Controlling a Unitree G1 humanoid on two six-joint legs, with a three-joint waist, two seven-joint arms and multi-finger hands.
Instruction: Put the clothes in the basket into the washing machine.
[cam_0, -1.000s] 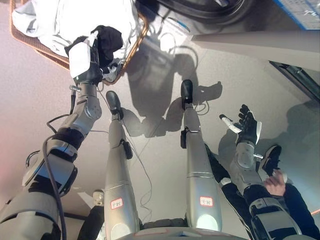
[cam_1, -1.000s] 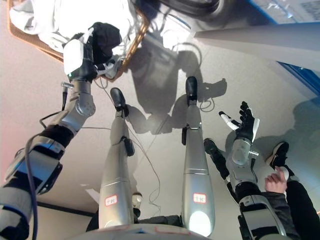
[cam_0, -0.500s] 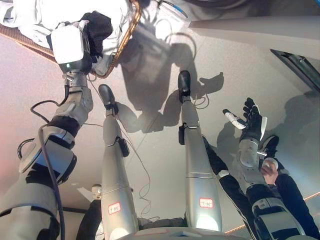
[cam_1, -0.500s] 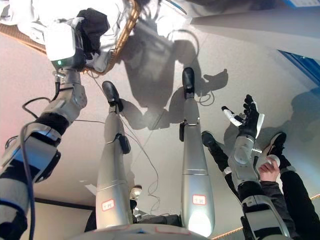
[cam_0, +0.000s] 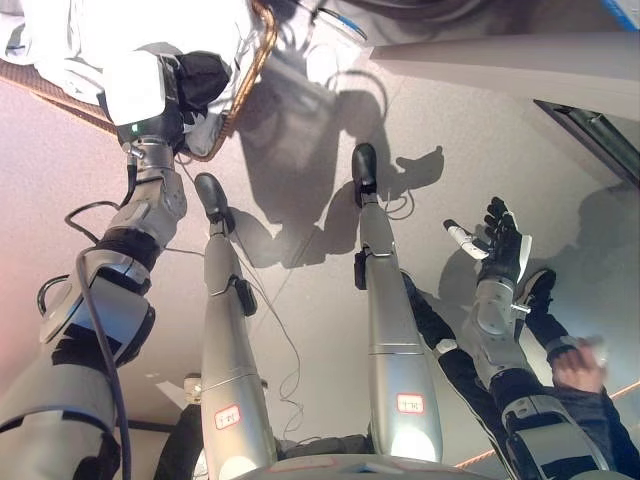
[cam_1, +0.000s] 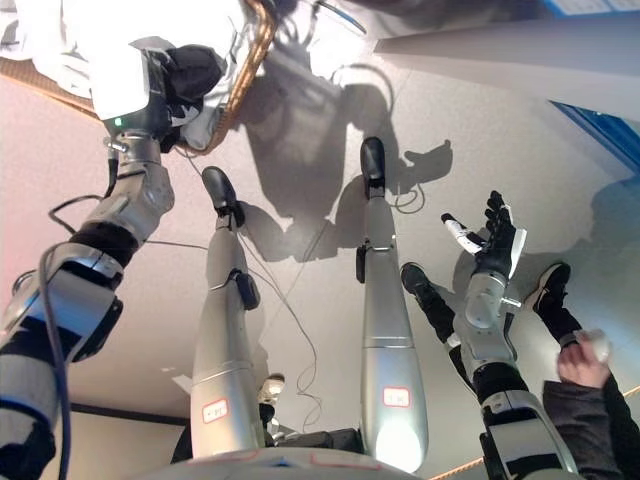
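Note:
A wicker basket (cam_0: 250, 62) stands on the floor at the top left, filled with white and pale grey clothes (cam_0: 70, 35). My left hand (cam_0: 200, 78) reaches into the basket and rests on the clothes near its right rim. Its fingers are hidden in the cloth. My right hand (cam_0: 500, 248) hangs at the right, above the floor, with its fingers spread straight and nothing in it. It also shows in the right eye view (cam_1: 492, 240). A dark curved edge (cam_0: 420, 8) at the top middle may be the washing machine's opening.
A pale grey cabinet front (cam_0: 520, 70) runs along the top right, with a dark gap (cam_0: 595, 135) beside it. A person in dark clothes is at the lower right, with a shoe (cam_0: 540, 290) and a hand (cam_0: 585, 362) close to my right arm.
The camera has shifted a little. My left hand stays in the basket on the clothes. The person's hand has moved right, away from my right arm. My right hand holds its pose.

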